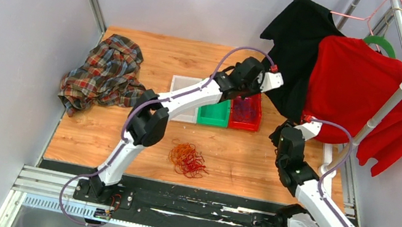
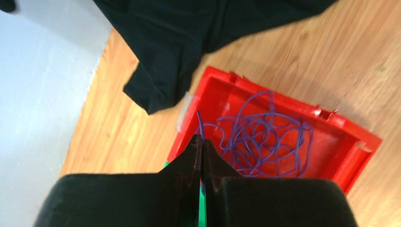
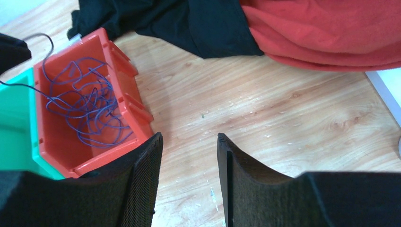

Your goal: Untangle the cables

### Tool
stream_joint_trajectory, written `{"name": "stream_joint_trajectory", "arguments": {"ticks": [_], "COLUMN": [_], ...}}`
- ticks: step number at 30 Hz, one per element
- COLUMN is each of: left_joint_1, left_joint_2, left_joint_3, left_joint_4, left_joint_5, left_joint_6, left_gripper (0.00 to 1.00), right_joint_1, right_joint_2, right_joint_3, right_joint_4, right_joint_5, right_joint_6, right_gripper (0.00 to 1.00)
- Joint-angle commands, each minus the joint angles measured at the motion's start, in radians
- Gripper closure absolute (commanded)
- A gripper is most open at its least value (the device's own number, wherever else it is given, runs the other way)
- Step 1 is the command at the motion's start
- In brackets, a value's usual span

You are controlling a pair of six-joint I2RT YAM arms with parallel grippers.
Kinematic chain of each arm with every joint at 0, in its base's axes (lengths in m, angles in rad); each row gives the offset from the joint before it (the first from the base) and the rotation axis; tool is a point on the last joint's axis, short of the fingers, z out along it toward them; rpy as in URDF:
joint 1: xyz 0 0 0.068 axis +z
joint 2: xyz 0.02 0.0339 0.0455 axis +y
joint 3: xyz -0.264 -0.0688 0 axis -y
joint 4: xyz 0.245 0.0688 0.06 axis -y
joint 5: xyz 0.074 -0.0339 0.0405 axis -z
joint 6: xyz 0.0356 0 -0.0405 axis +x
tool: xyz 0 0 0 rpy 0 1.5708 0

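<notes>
Top view: loose pile of red and orange cables (image 1: 188,159) lies on the wooden table (image 1: 252,160), near the front edge between the two arms, nothing touching it. This pile is out of frame in both wrist views. Behind it sit three bins in a row: white bin (image 1: 182,108), green bin (image 1: 214,114), red bin (image 1: 247,112). The left arm reaches over the red bin and hides only a small part of its inside from above. The wrist views show that inside: a tangle of purple cables (image 2: 265,137) on the bin floor, also clear from the right wrist (image 3: 85,101). Left gripper (image 2: 202,142) is over the bin's far rim with jaws pressed together, no gap. One purple strand runs up to the tips and looks pinched there. The right wrist view shows that strand lifted out of the bin toward the left gripper. Right gripper (image 3: 189,156) hangs over bare table just right of the red bin, jaws part open, holding nothing. Only the top view shows the plaid shirt (image 1: 107,72) heaped at far left. The black garment (image 1: 299,37) and red sweater (image 1: 364,92) hang at the right rear.
</notes>
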Motion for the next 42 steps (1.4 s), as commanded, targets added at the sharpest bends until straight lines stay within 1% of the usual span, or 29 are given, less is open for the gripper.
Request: {"name": "stream_joint_trajectory", "arguments": {"ticks": [1, 8, 11, 12, 14, 16, 19, 20, 23, 26, 27, 30, 33, 35, 37, 38, 40, 42], "left_joint_1": [0.0, 0.0, 0.006, 0.009, 0.018, 0.028, 0.051, 0.06, 0.085, 0.099, 0.103, 0.115, 0.131, 0.145, 0.168, 0.181, 0.206, 0.225], "left_joint_2": [0.037, 0.135, 0.143, 0.138, 0.121, 0.098, 0.077, 0.074, 0.047, -0.022, -0.045, -0.11, -0.166, -0.229, -0.328, -0.386, -0.493, -0.58], "left_joint_3": [-0.02, -0.001, -0.015, -0.016, -0.016, -0.016, 0.022, 0.047, 0.086, 0.07, 0.061, 0.048, 0.071, 0.031, -0.1, -0.22, -0.389, -0.537], "left_joint_4": [0.002, 0.036, 0.066, 0.068, 0.051, 0.042, -0.01, -0.04, -0.099, -0.145, -0.163, -0.247, -0.422, -0.53, -0.584, -0.593, -0.606, -0.608], "left_joint_5": [-0.059, -0.066, -0.061, -0.047, 0.017, 0.065, 0.148, 0.173, 0.236, 0.278, 0.293, 0.338, 0.402, 0.437, 0.478, 0.496, 0.518, 0.519], "left_joint_6": [0.065, 0.06, 0.022, 0.005, -0.021, -0.046, -0.1, -0.121, -0.17, -0.155, -0.147, -0.125, -0.089, -0.044, 0.016, 0.059, 0.122, 0.138], "left_gripper": [1.0, 1.0, 1.0, 0.98, 0.85, 0.71, 0.45, 0.39, 0.28, 0.05, 0.02, 0.02, 0.02, 0.02, 0.02, 0.02, 0.02, 0.02], "right_joint_1": [-0.027, -0.045, -0.051, -0.052, -0.054, -0.056, -0.056, -0.056, -0.056, -0.056, -0.056, -0.056, -0.055, -0.056, -0.052, -0.05, -0.033, -0.01], "right_joint_2": [0.031, 0.025, 0.018, 0.015, 0.008, -0.002, -0.021, -0.026, -0.037, -0.039, -0.039, -0.032, -0.027, -0.015, 0.002, 0.011, 0.029, 0.042], "right_joint_3": [0.02, 0.005, 0.009, 0.011, 0.016, 0.018, 0.022, 0.024, 0.027, 0.029, 0.029, 0.036, 0.047, 0.061, 0.074, 0.077, 0.076, 0.074], "right_joint_4": [-0.017, -0.017, -0.019, -0.021, -0.022, -0.022, -0.02, -0.018, -0.016, -0.016, -0.013, -0.008, -0.001, -0.004, -0.015, -0.018, -0.014, -0.004], "right_joint_5": [0.006, 0.002, -0.004, -0.004, -0.007, -0.006, -0.014, -0.019, -0.031, -0.043, -0.047, -0.068, -0.109, -0.172, -0.214, -0.231, -0.253, -0.266], "right_joint_6": [0.035, 0.045, 0.044, 0.042, 0.036, 0.032, 0.03, 0.027, 0.015, 0.009, 0.009, 0.007, -0.004, -0.01, -0.012, -0.011, -0.01, -0.019], "right_gripper": [0.53, 0.54, 0.55, 0.55, 0.55, 0.55, 0.54, 0.54, 0.54, 0.54, 0.53, 0.53, 0.52, 0.48, 0.44, 0.43, 0.4, 0.37]}}
